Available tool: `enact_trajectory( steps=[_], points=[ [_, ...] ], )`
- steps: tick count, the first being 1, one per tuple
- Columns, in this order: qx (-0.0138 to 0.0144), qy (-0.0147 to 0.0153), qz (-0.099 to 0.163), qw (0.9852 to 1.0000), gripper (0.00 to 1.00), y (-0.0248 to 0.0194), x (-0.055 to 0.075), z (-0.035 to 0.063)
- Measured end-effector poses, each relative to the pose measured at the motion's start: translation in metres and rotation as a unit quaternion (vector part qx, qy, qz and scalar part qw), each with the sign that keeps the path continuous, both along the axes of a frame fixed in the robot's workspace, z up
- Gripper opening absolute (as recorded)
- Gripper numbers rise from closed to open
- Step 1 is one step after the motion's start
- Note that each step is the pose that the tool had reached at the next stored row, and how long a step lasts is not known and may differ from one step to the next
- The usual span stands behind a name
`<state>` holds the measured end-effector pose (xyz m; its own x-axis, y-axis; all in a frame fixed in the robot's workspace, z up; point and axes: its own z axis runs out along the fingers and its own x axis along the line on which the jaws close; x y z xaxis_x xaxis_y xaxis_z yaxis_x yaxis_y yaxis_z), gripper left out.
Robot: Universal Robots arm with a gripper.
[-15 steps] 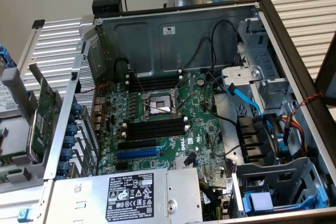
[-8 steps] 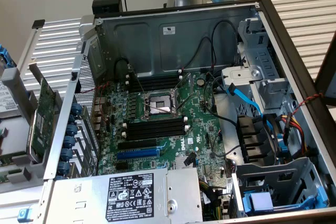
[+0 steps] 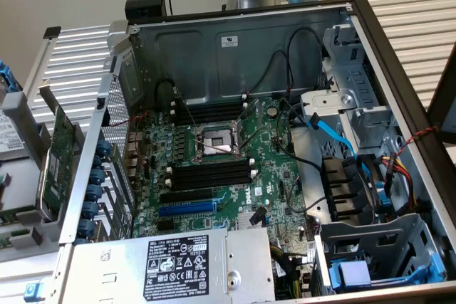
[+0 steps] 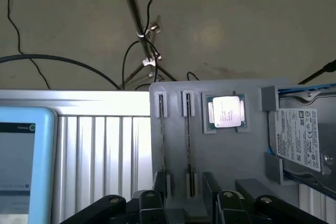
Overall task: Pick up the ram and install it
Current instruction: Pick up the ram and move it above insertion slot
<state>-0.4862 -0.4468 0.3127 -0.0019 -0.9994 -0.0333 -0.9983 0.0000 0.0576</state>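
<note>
**Item 1.** Screen (image 4: 18, 161), pale blue frame. It sits off one flank of my pincer (image 4: 185, 205), on the ribbed worktop (image 4: 105, 150).

**Item 2.** Pincer. Fingers (image 4: 149, 203) stand apart with nothing gripped, hovering over the near end of the grey holder (image 4: 231, 161).

**Item 3.** The ram (image 4: 188, 140). It stands on edge in a holder slot straight ahead of my pincer and shows as a thin dark line. A second such line fills the neighbouring slot. I judge it light, stiff, thin and fragile. Best held gently by its two flat faces near mid-length, clear of the contact edge.

**Item 4.** Processor chip (image 4: 226, 112). It lies in its pocket just past the slots, on the other flank.

**Item 5.** Hard drive (image 4: 302, 140). It lies farther out on that flank.

**Item 6.** Memory slots (image 3: 214, 172) in the open computer case (image 3: 399, 69). They look unfilled, so the ram is not yet installed.
</note>
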Motion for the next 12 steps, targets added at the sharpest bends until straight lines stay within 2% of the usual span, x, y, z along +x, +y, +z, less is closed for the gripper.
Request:
enact_trajectory(
  steps=[2, 9, 12],
  points=[
    [-0.0001, 0.0022, 0.007, 1.0, 0.41, -0.0002, 0.001, -0.003],
    [-0.0003, 0.0022, 0.027, 0.9996, 0.41, -0.0002, 0.003, -0.0157],
    [-0.0003, 0.002, 0.028, 0.9996, 0.41, -0.0003, 0.003, -0.0212]
  ],
)
